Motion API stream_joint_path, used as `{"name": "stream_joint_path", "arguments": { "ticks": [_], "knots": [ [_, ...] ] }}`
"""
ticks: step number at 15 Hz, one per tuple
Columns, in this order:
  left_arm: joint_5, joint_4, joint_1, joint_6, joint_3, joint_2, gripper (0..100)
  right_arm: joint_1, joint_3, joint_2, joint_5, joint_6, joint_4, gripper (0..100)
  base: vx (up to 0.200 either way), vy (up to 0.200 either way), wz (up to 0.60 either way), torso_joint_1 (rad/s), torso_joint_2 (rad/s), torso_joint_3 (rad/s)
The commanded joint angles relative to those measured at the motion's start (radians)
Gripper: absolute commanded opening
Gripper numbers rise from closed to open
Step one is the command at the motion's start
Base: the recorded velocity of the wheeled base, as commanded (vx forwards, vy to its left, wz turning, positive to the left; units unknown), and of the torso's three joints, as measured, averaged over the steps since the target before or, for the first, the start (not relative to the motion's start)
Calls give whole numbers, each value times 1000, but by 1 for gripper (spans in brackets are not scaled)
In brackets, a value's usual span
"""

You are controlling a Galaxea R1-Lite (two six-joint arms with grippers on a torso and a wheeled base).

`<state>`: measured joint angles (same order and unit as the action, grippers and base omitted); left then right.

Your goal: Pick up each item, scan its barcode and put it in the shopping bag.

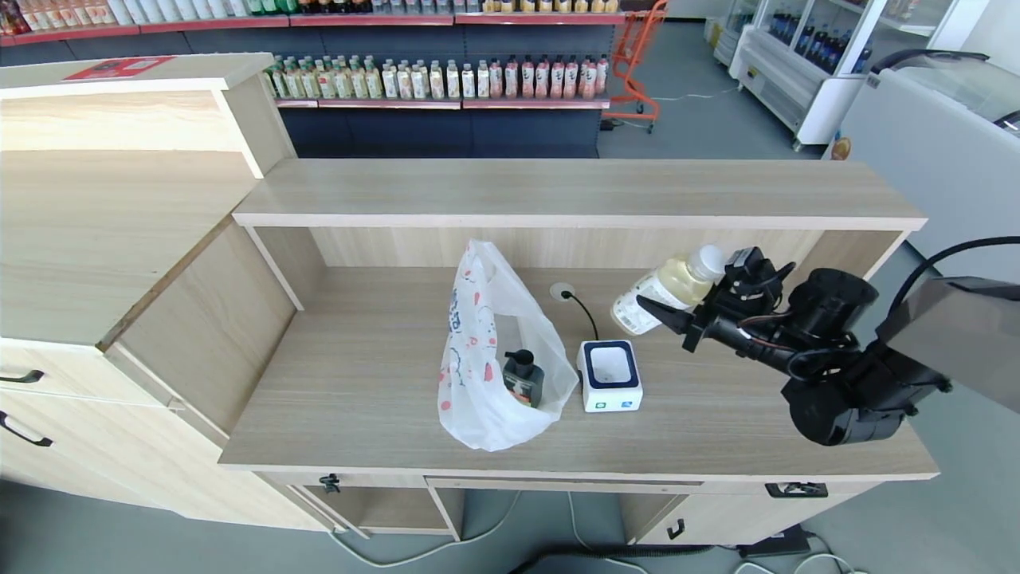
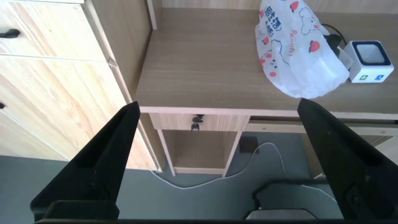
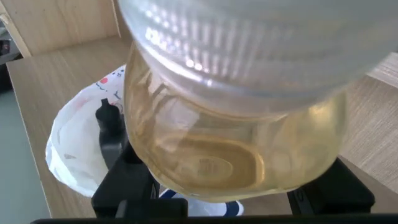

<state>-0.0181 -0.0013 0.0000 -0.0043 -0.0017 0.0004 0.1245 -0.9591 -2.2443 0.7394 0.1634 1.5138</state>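
My right gripper [image 1: 692,312] is shut on a bottle of pale yellow drink [image 1: 663,291] with a white cap, held tilted above the counter, up and to the right of the white scanner [image 1: 610,375]. Seen close in the right wrist view, the bottle [image 3: 236,124] hangs over the scanner's edge and the bag [image 3: 78,146]. The white printed shopping bag [image 1: 486,351] stands left of the scanner with a dark pump bottle [image 1: 523,379] inside. My left gripper [image 2: 221,155] is open, high in front of the counter, holding nothing.
The wooden counter [image 1: 382,383] has a raised back shelf [image 1: 574,191] and a side wall at the left. A black cable [image 1: 586,315] runs from a grommet to the scanner. Bare room lies left of the bag and right of the scanner.
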Motion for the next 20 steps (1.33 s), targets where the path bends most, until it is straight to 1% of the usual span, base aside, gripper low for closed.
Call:
{"name": "stream_joint_path", "arguments": {
  "ticks": [1,4,11,13,15,17,20],
  "knots": [
    [0,0,0,0,0,0,100,1,77,109,-20,-15,-17,0,0,0,0,0,0,0],
    [0,0,0,0,0,0,100,0,103,104,-44,-22,-17,0,0,0,0,0,0,0],
    [0,0,0,0,0,0,100,-5,131,104,-44,-36,-15,0,0,0,0,0,0,0],
    [0,0,0,7,0,0,100,-8,158,104,-44,-38,-9,0,200,0,0,0,5,5],
    [0,0,0,6,0,0,100,-8,183,112,-44,-42,-9,0,200,0,0,5,7,5],
    [0,0,0,3,0,0,100,-8,206,121,-46,-79,-9,0,200,0,0,-14,0,2],
    [0,0,0,1,0,0,100,-8,209,121,-46,-111,-15,0,0,0,0,0,0,0]
  ]
}}
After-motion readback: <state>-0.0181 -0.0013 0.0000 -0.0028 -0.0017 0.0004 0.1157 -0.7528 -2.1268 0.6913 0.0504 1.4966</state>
